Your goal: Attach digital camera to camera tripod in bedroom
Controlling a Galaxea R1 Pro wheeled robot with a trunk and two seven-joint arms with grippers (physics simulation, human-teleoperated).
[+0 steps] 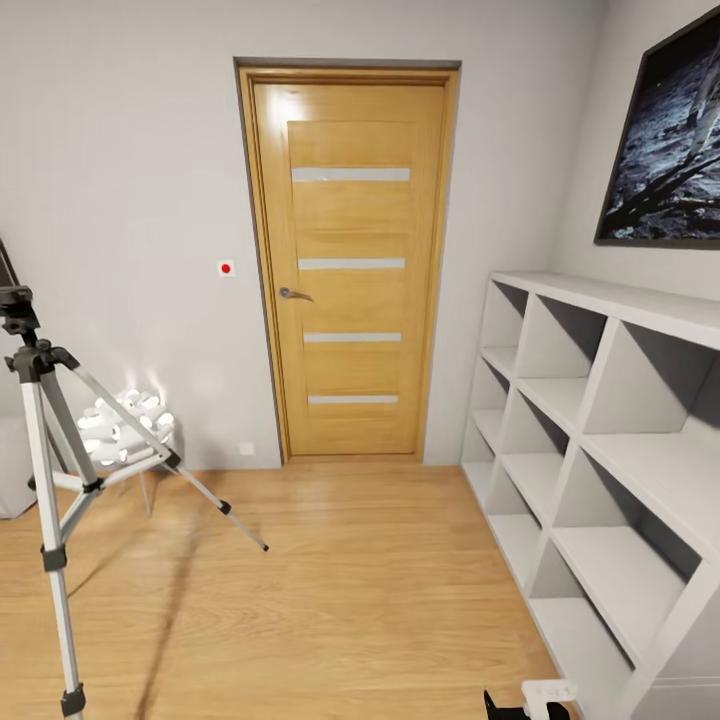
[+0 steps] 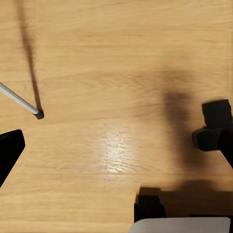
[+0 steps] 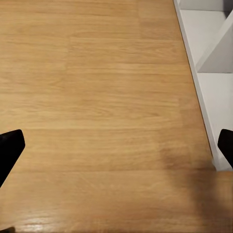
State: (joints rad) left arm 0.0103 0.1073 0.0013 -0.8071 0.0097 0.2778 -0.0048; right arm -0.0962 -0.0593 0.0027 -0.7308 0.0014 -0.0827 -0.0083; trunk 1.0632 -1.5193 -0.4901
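Bedroom with a pale wall (image 1: pixel 120 200), a wooden door (image 1: pixel 350 270) and a light wood floor (image 1: pixel 350 580). White cube shelves (image 1: pixel 600 420) along the right side, cut off by the edge. Dark picture (image 1: pixel 665 150) above them, also cut off. Camera tripod (image 1: pixel 50 450) standing at far left, head partly out of sight, one leg tip (image 2: pixel 39 114) seen from the left wrist. Small glowing lamp (image 1: pixel 125 425) behind it, hard to make out. Left gripper (image 2: pixel 116 145) over bare floor near that leg tip, not touching; both dark fingertips in view, spread wide. Right gripper (image 3: pixel 116 145) wide apart, holding nothing, beside the shelves' bottom corner (image 3: pixel 208 73).
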